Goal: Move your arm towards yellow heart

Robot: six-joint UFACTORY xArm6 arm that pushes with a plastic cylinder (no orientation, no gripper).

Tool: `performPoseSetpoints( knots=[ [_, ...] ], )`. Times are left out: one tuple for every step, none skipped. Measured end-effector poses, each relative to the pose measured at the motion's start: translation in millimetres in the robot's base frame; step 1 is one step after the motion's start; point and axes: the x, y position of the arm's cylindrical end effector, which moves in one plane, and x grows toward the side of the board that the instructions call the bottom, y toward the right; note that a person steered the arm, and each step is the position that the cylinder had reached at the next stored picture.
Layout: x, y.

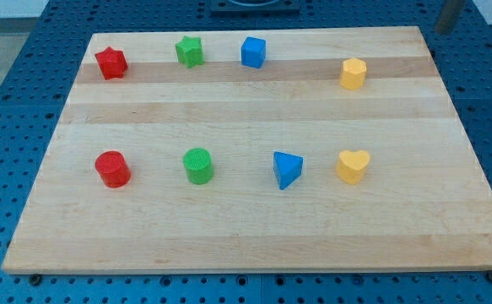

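Note:
The yellow heart lies on the wooden board, in the lower row at the view's right. My tip shows at the view's top right corner, just past the board's far right corner. It is far above and to the right of the heart and touches no block. The nearest block to my tip is the yellow hexagon.
The upper row holds a red star, a green star and a blue cube. The lower row holds a red cylinder, a green cylinder and a blue triangle, which lies just left of the heart.

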Motion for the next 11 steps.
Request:
performPoseSetpoints(
  knots=[
    [0, 0],
    [40, -30],
    [78, -45],
    [77, -53],
    [70, -98],
    [70, -98],
    [149, -116],
    [156, -117],
    [190, -117],
    [261, -116],
    [287, -116]
  ],
)
